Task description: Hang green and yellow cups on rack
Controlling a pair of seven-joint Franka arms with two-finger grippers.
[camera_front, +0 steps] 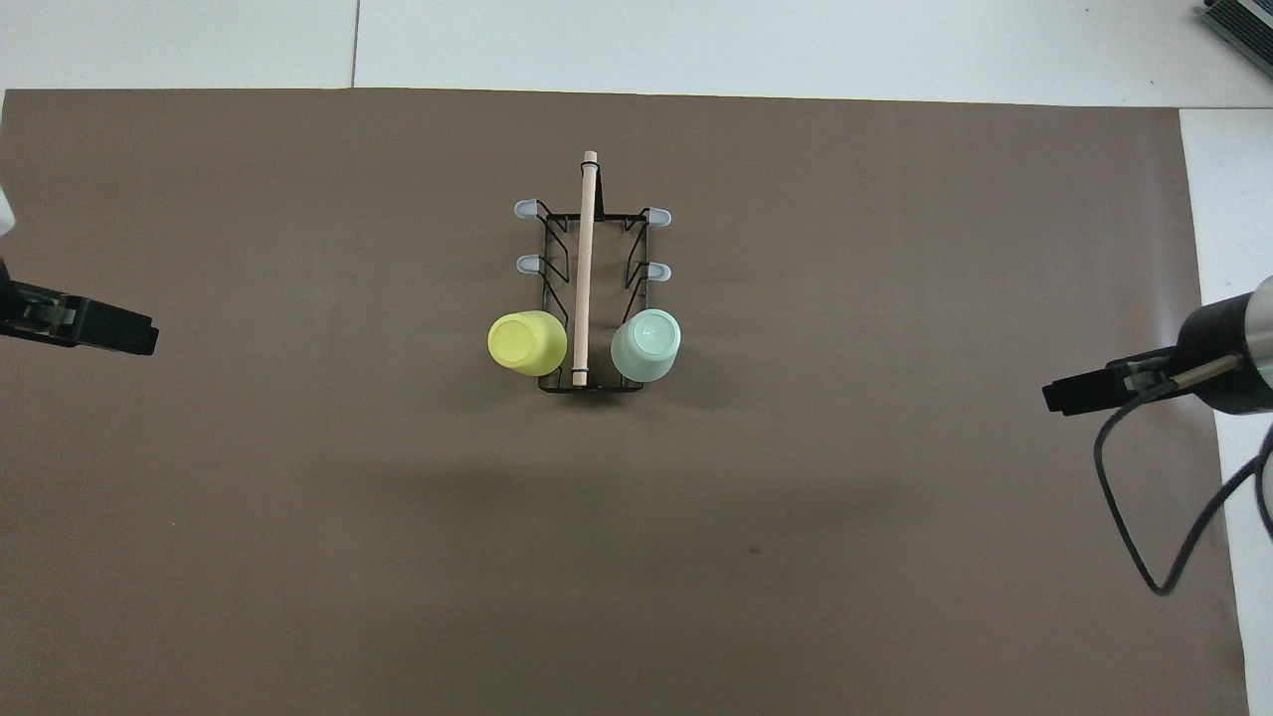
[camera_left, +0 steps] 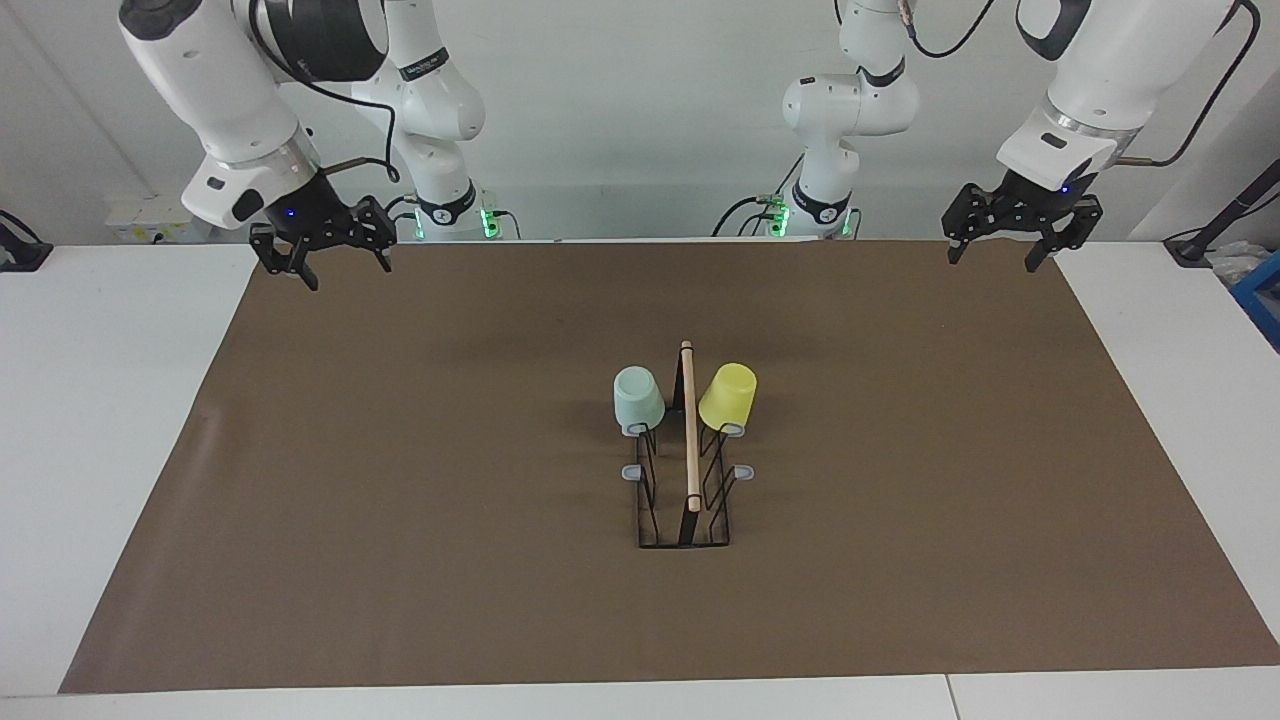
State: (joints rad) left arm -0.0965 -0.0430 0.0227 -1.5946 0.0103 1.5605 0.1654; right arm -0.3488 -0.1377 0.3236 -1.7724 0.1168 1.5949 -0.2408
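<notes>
both cups already hung upside down on the rack (camera_left: 686,470), at the end nearest the robots: green cup (camera_left: 638,397) on the prong toward the right arm's end of the table, yellow cup (camera_left: 728,396) on the prong toward the left arm's end, wooden rod between them. four other prongs bare. right gripper (camera_left: 322,252) up over the mat's corner by its own base, jaws wide, holding nothing; left gripper (camera_left: 1021,232) up over the opposite corner, likewise wide and empty. both well apart from the rack. little left to spoil, judging from this: yellow cup sits tilted on its prong, so might slip off if the table were jolted. light wire rack likely to tip or slide if brushed by an arm swinging low across the middle.
</notes>
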